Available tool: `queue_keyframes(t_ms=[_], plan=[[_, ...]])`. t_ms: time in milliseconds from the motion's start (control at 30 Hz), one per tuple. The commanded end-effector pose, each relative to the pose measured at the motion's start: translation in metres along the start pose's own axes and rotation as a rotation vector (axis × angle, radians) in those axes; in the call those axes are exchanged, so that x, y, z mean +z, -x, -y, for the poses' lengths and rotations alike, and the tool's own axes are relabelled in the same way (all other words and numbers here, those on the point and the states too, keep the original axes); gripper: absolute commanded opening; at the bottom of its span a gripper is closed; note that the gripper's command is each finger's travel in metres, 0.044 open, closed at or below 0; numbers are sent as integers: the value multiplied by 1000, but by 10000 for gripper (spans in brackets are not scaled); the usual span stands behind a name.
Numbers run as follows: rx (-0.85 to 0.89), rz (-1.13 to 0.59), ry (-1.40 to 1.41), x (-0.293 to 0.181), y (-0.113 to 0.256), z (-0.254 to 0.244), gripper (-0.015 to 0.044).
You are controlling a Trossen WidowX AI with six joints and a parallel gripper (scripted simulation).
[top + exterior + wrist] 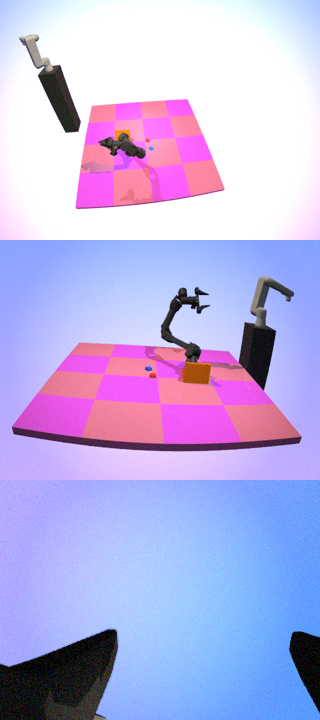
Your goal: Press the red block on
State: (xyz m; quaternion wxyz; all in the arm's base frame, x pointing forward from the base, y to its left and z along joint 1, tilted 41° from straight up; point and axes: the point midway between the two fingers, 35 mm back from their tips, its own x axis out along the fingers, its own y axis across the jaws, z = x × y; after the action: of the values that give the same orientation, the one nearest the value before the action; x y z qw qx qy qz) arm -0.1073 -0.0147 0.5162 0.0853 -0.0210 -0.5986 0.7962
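Two small blocks, red block (147,140) (153,375) near blue block (151,148) (148,368), both on checkered table (204,175) (124,423), gripper (99,142) (209,299) (204,640) raised, fingers spread.

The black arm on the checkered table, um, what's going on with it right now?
The arm isn't handling anything at the moment: its fingers are spread wide with nothing between them, high above the table. The red block and blue block lie near each other on the table, apart. The red one has yet to be picked up and pressed onto the blue one.
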Motion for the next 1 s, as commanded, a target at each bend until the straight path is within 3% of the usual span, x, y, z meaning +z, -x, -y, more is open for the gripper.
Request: queue_keyframes(t_ms=[0,100,267,433,700,967], plan=[[0,0,0,0,0,0,426],[15,-93,-70,-22,-15,-2,440],[31,-408,-307,-105,-46,-13,440],[-1,-727,-551,-191,-46,-32,440],[-142,-1224,-936,-312,9,-78,440],[-324,-1620,-1240,-379,97,-131,440]])
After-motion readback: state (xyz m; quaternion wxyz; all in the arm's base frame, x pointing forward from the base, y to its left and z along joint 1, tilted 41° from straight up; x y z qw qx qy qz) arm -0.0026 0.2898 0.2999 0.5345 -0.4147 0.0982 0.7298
